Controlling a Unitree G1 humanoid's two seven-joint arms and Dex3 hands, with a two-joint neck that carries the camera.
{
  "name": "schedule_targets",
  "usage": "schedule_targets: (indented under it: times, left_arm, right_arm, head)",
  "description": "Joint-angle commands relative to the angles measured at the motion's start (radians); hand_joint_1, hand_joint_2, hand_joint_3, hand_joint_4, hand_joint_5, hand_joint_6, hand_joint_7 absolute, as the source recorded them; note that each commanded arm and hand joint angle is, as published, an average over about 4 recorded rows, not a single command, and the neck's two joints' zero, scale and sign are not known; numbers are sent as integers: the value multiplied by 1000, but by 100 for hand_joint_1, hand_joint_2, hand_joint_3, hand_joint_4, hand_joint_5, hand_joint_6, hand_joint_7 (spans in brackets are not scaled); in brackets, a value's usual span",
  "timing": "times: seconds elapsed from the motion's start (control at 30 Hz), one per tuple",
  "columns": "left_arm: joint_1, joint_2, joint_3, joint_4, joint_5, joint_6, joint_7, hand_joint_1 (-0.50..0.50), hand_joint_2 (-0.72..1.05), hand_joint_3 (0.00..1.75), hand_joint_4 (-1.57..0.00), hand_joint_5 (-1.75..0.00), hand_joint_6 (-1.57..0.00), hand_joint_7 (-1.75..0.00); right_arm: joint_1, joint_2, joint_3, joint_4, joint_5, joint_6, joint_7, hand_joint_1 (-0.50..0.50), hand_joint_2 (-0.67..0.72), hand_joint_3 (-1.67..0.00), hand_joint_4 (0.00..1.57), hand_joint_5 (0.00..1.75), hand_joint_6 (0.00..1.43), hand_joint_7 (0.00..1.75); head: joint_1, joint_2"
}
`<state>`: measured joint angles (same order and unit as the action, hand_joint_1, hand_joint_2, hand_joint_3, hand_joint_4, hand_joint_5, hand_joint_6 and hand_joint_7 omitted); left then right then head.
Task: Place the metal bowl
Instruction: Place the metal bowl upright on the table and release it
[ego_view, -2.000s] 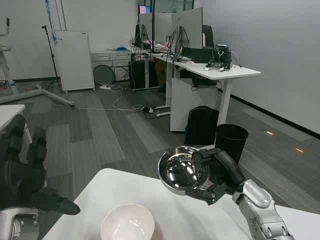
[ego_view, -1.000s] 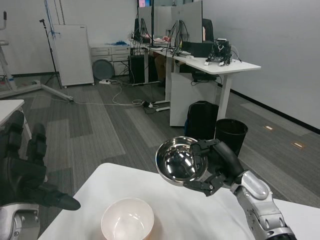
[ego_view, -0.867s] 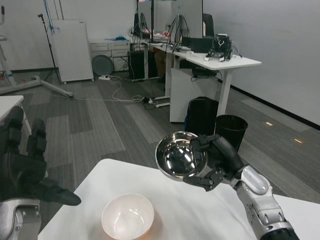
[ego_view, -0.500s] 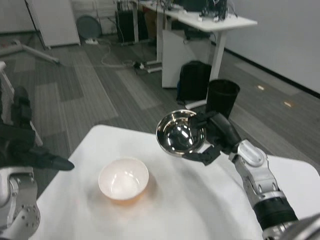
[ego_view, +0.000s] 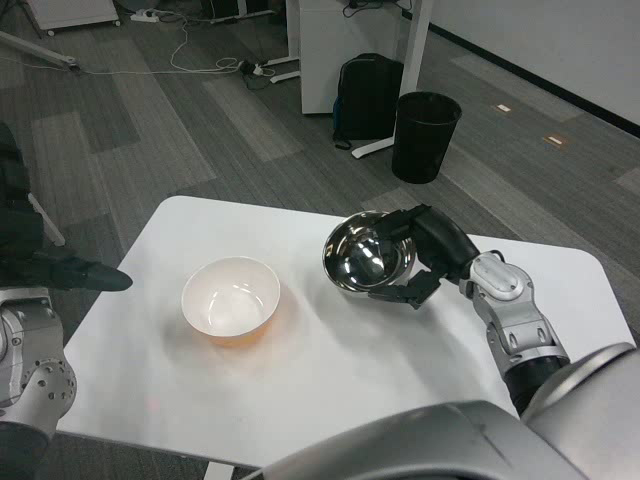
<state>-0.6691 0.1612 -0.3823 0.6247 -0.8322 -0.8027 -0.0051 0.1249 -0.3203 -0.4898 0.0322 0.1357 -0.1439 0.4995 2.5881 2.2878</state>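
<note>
The right hand (ego_view: 425, 262) held the metal bowl (ego_view: 368, 252) by its rim, black fingers (ego_view: 398, 292) wrapped over the near and right edges, with the bowl tilted so that its shiny inside faced toward nine o'clock. The bowl hung above the white bench (ego_view: 330, 350), just past the bench's middle toward two o'clock; whether its lower edge touched the surface could not be told. The silver right forearm (ego_view: 512, 325) ran from the hand down toward five o'clock. At about nine o'clock from the metal bowl, well apart from it, a white bowl (ego_view: 231, 297) with an orange outside stood upright on the bench, its mouth facing up and an orange glow on the surface beneath it. The left hand (ego_view: 40, 255) waited off the bench's left edge, at nine o'clock from the white bowl, one dark finger reaching toward the bench; it gripped nothing that could be seen, but whether its fingers lay spread or curled could not be told, since much of it was cut off by the frame. Beyond the bench, at twelve o'clock, a black waste bin (ego_view: 424, 135) stood on the grey carpeted floor (ego_view: 150, 130), with a black backpack (ego_view: 367, 95) just beside it at ten o'clock, leaning at the foot of a white desk (ego_view: 330, 35).
</note>
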Motion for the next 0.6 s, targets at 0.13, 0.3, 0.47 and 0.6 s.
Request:
schedule_targets:
  times: [0.13, 0.3, 0.47, 0.6]
  left_arm:
    - [-20, -3, 2, 20, 10, -7, -1, -50, -64, 0, -22, -10, -10, -35]
    - [-24, -3, 3, 27, 8, -7, -1, -50, -64, 2, -22, -8, -10, -35]
    - [-24, -2, 3, 33, 5, -7, -1, -50, -64, 2, -22, -10, -10, -35]
    - [-24, -2, 3, 35, 4, -7, -1, -50, -64, 0, -22, -5, -10, -35]
  right_arm:
    - [12, -2, -10, -19, -56, 50, 24, -16, -41, -159, 105, 145, 81, 140]
    - [12, -3, -9, -3, -31, 54, 33, -21, -34, -155, 76, 160, 42, 154]
    - [12, -2, -1, 19, 5, 52, 45, -25, -24, -129, 63, 90, 41, 161]
    - [12, -3, 6, 27, 18, 62, 63, -28, -19, -109, 57, 61, 36, 161]
  head:
    - [-8, -29]
    - [-6, -47]
    - [-4, -59]
    - [-2, -65]
